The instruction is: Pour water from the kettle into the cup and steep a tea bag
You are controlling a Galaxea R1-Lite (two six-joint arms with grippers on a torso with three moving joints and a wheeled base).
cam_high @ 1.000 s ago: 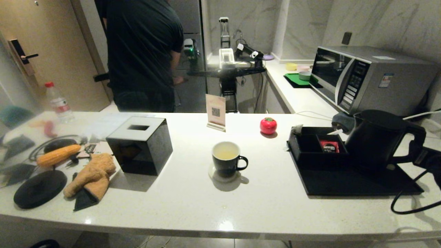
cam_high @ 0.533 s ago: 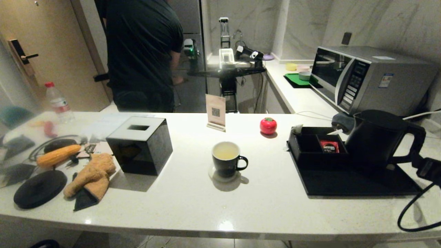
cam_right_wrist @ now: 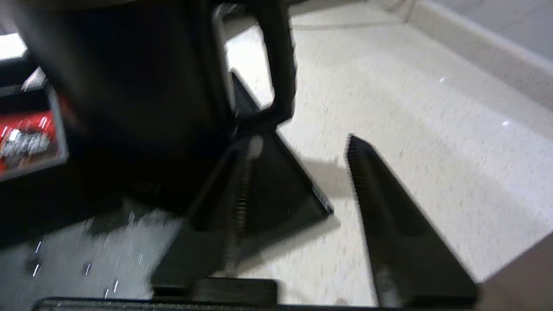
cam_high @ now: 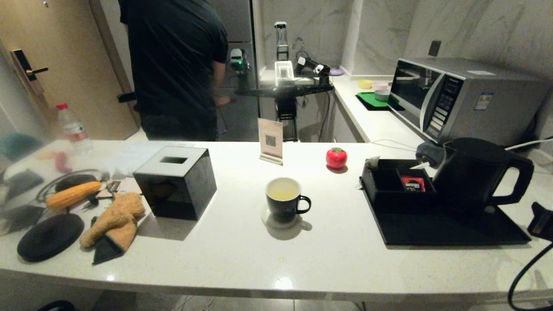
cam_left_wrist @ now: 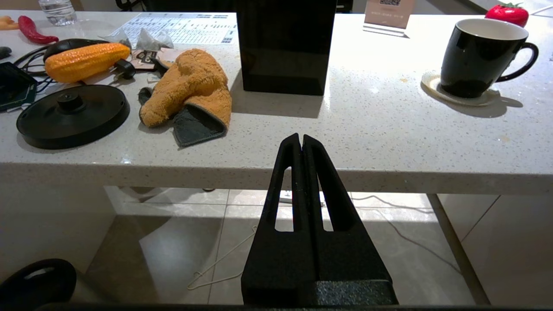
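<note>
My right claw [cam_right_wrist: 298, 142] has backed off the kettle [cam_high: 473, 175] toward the tabletop's [cam_high: 328, 259] right edge, released, holding nothing. Kettle stands on the black tray [cam_high: 432, 229]; cup [cam_high: 284, 199] mid-tabletop already shows pale water [cam_high: 283, 190], so pouring looks done. Tea bag not made out. Open room between cup and tray. Left claw [cam_left_wrist: 301, 142] clenched, parked below the near edge.

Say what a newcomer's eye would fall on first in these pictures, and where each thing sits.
The kettle, big and black, stands on the dark tray at the counter's right, with the right gripper partly open to the right of and in front of its handle. Mid-counter sits the cup on a pale coaster, holding pale yellowish water. Small bright spots stand out: a red tomato behind the cup and an orange corn cob at far left.
</note>
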